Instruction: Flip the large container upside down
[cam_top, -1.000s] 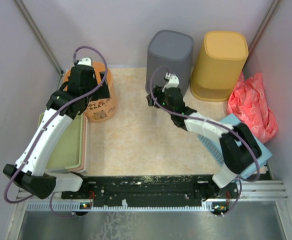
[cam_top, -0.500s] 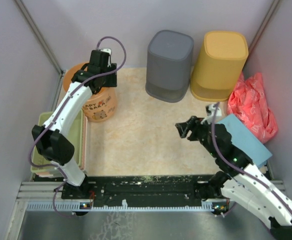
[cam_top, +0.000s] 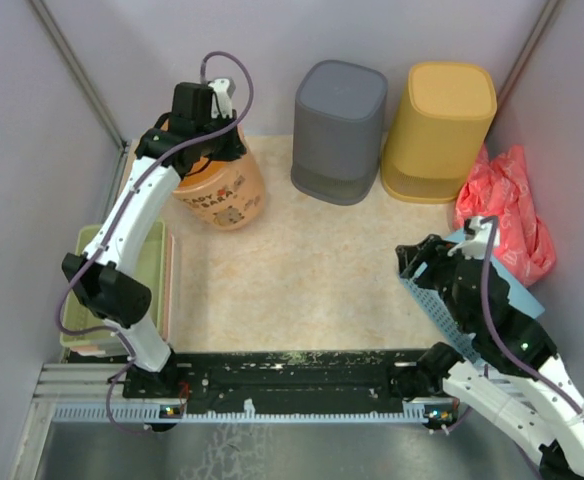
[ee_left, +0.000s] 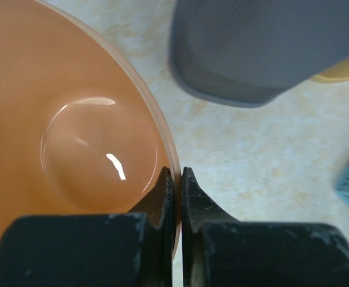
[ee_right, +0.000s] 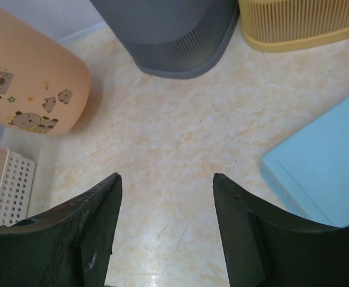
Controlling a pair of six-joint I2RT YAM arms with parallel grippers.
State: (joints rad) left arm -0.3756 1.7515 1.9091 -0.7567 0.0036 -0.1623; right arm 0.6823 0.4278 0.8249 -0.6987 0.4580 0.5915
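Note:
The large container point(cam_top: 222, 195) is an orange tub with bear drawings, at the back left of the table. My left gripper point(cam_top: 204, 158) is shut on its rim. In the left wrist view one finger sits inside the tub point(ee_left: 73, 119) and one outside, with the gripper point(ee_left: 175, 176) pinching the thin rim. My right gripper point(cam_top: 409, 262) hangs open and holds nothing, raised on the right beside the blue basket. In the right wrist view the open gripper point(ee_right: 165, 179) stands over bare table, and the tub point(ee_right: 31, 78) lies at the upper left.
A grey bin point(cam_top: 339, 130) and a yellow bin point(cam_top: 440, 125) stand upside down at the back. A red bag point(cam_top: 507, 205) lies by the right wall. The blue basket point(cam_top: 422, 290) sits under my right arm. A green tray point(cam_top: 152, 290) lies along the left side.
My left gripper has closed on the orange tub's rim. My right arm has drawn back from the grey bin to the near right.

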